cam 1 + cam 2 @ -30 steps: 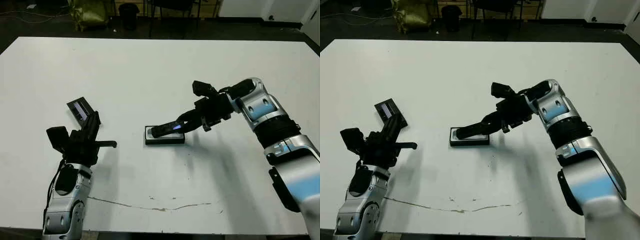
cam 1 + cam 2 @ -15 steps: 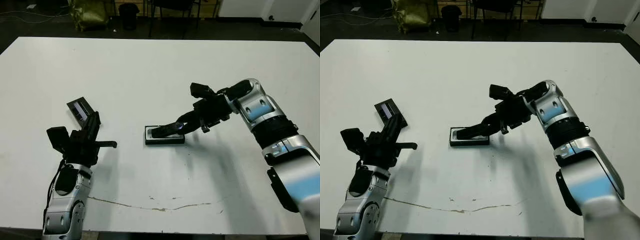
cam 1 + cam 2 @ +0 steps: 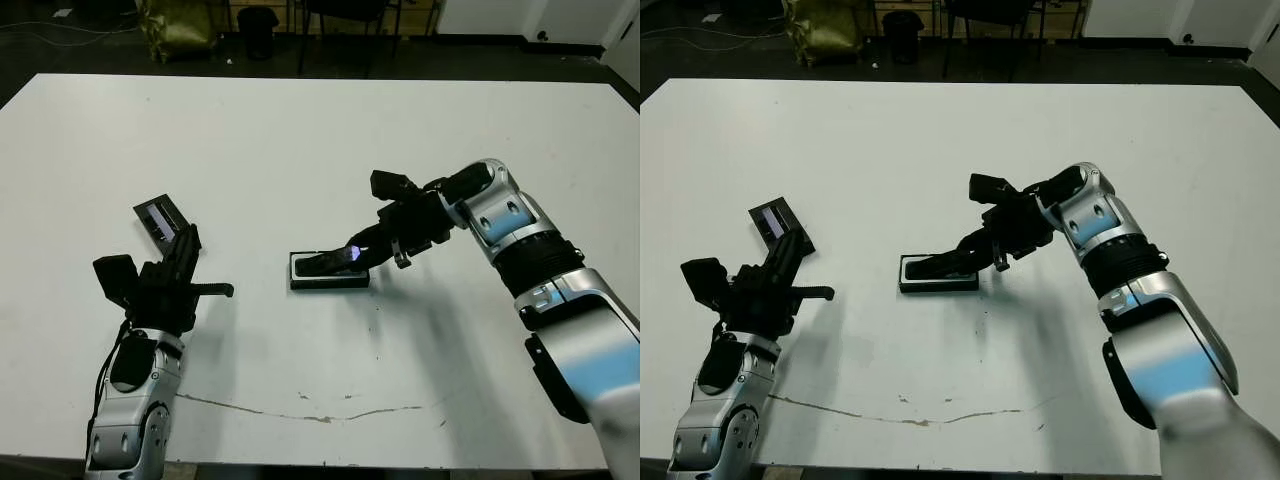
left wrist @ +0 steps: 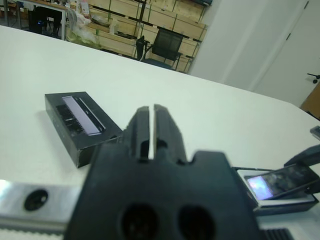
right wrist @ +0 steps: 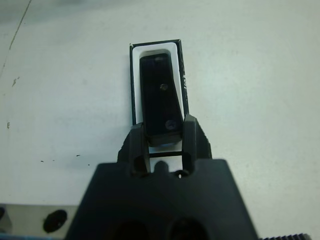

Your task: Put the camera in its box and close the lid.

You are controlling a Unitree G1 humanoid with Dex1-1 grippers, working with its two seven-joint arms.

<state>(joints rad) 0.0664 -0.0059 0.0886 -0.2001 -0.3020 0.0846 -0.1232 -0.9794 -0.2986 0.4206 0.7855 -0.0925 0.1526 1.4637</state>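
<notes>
- Right gripper (image 5: 163, 142) is clamping its two black fingers on the near end of the camera (image 5: 161, 95), one finger on each long side, as the right wrist view is showing clearly.
- Reaching from the right side toward the middle of the white table (image 3: 300, 140), the right arm is holding the camera low over the box (image 3: 329, 270).
- Left gripper (image 4: 150, 131) is resting near the left edge of the table, well apart from the box; its two fingers are pressing together with only a thin line between them, and they are holding nothing.
- Lying flat on the table just beyond the left gripper's fingertips, the lid (image 3: 159, 217) is showing its shiny greyish window strip along the middle.
- Sitting open near the middle of the table, the box is showing its white lining and black outer walls, with its long side running left to right in the head views.
- Tilting down into the box, the camera is having its far end inside the white lining, while the held end is staying a little higher over the box's right end.
- Shining on the upper face of the camera near the fingers, a bluish-white patch (image 3: 352, 253) is visible in the left eye view and also in the left wrist view.
- Running across the table surface near the front edge, a thin dark crack-like mark (image 3: 300, 415) is lying well apart from the box, with its left end right beside the left arm.
</notes>
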